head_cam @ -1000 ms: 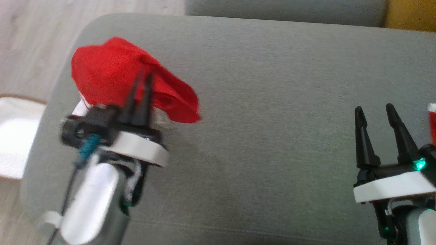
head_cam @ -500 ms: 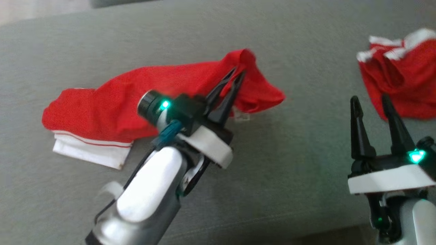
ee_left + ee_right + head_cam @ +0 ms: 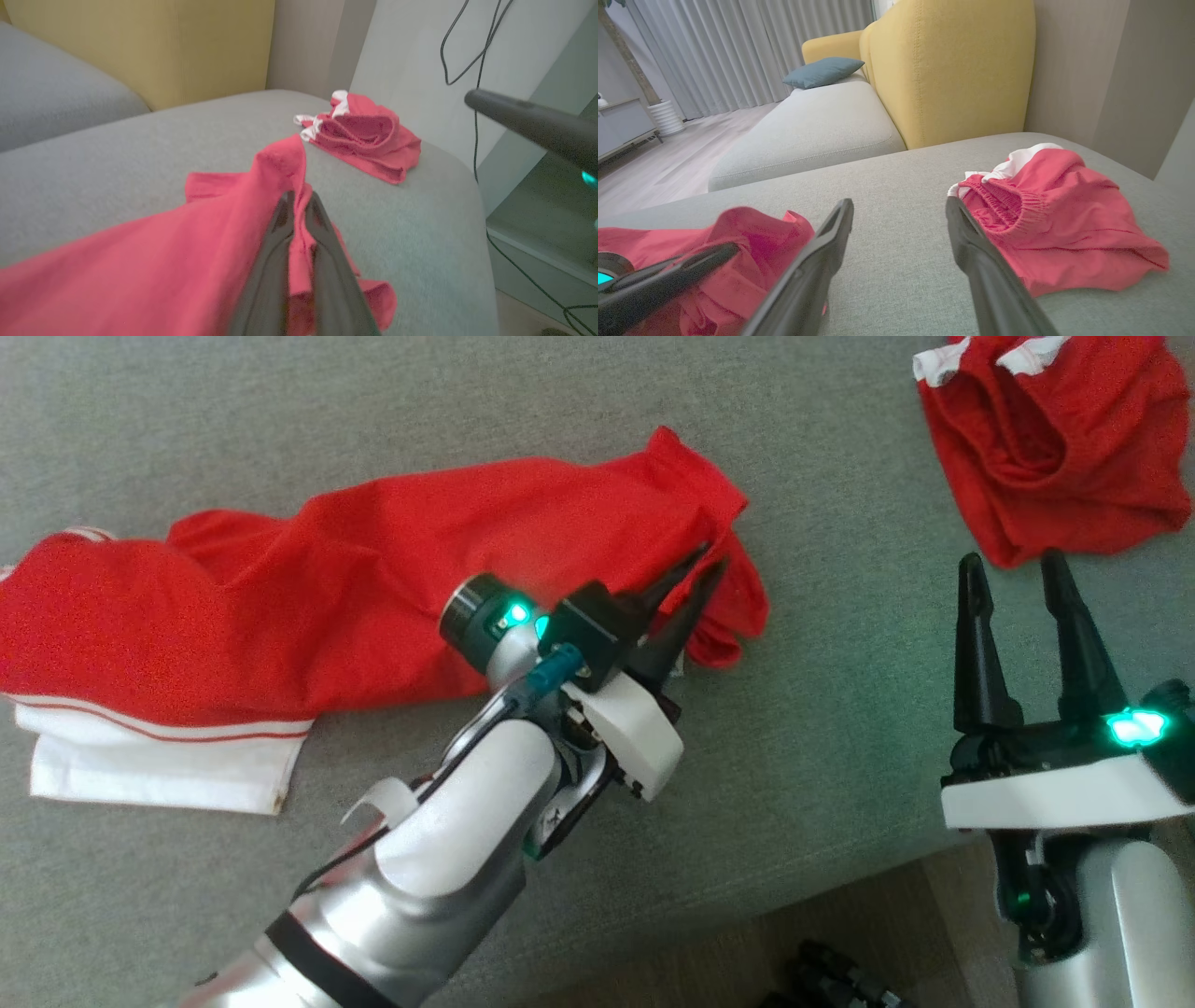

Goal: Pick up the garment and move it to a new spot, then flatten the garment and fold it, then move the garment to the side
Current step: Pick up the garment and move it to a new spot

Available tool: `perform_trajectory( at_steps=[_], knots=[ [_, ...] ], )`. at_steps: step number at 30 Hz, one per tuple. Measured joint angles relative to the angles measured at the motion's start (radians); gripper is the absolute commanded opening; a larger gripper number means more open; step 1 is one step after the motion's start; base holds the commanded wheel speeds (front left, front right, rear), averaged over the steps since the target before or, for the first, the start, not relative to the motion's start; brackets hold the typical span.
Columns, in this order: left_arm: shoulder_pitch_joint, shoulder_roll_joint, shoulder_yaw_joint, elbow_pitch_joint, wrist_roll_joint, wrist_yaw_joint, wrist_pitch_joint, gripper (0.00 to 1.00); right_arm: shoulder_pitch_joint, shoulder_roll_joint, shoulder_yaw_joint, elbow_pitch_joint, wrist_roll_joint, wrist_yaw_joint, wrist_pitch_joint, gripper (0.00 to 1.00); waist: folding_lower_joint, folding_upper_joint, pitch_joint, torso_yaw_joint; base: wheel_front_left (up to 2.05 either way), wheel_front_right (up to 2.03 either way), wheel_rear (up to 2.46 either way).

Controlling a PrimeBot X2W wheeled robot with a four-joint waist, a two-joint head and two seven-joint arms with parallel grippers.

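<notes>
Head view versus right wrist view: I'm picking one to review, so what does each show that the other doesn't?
Head view adds the white edge of the red garment and the left forearm. Right wrist view adds the yellow sofa back, blue pillow and curtains. Both show the left gripper shut on the red garment, the open right gripper, the red shorts and the grey seat.

Between my grippers: bare grey cushion (image 3: 840,644) lay free from my left gripper (image 3: 714,556) to my right gripper (image 3: 1011,560).
Ahead of my right gripper: a crumpled garment (image 3: 1055,439) blocked the way, near the tips.
My left: the spread garment (image 3: 327,597) covered the cushion.
</notes>
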Motion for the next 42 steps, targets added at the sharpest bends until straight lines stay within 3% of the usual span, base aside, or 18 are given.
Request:
perform_trajectory(
  at_steps=[1,2,7,13,20,28,36,42],
  knots=[
    [-0.001,0.0,-0.011,0.013,-0.003,0.003,0.002,0.44,-0.004,0.0,0.001,0.005,0.0,0.0,0.0,1.0,0.0001,0.0,0.005,0.001,0.0,0.0,0.0],
    [-0.002,0.001,-0.024,0.018,-0.003,0.007,0.002,1.0,-0.007,0.0,0.001,0.011,0.0,0.0,-0.002,1.0,0.0001,0.0,0.007,0.006,0.0,0.0,0.0],
    [-0.014,0.001,-0.062,0.013,0.002,0.009,-0.019,1.0,-0.016,0.0,0.003,0.027,-0.003,0.0,-0.008,1.0,0.0,0.0,-0.006,0.035,0.0,0.0,0.0],
    [0.004,0.021,-0.054,-0.057,0.018,0.053,-0.058,1.0,-0.014,0.0,0.0,0.03,-0.031,0.0,0.002,1.0,0.0,0.0,-0.057,0.09,0.0,0.0,0.0],
    [0.135,0.126,0.066,-0.139,-0.016,0.142,-0.072,1.0,0.019,-0.004,-0.023,0.009,-0.047,0.0,0.045,1.0,-0.0001,0.0,-0.139,0.178,0.0,0.0,0.0],
    [0.249,0.227,0.206,-0.193,-0.069,0.184,-0.075,1.0,0.077,-0.007,-0.042,-0.008,-0.061,0.0,0.082,1.0,-0.0001,0.0,-0.218,0.259,0.0,0.0,0.0],
    [0.394,0.295,0.397,-0.261,-0.088,0.164,-0.077,1.0,0.119,-0.011,-0.05,-0.016,-0.063,0.0,0.108,1.0,-0.0001,0.0,-0.28,0.309,0.0,0.0,0.0],
    [0.495,0.304,0.454,-0.277,-0.084,0.133,-0.077,1.0,0.153,-0.021,-0.057,-0.019,-0.063,0.0,0.124,1.0,-0.0001,0.0,-0.316,0.323,0.0,0.0,0.0]
  ],
)
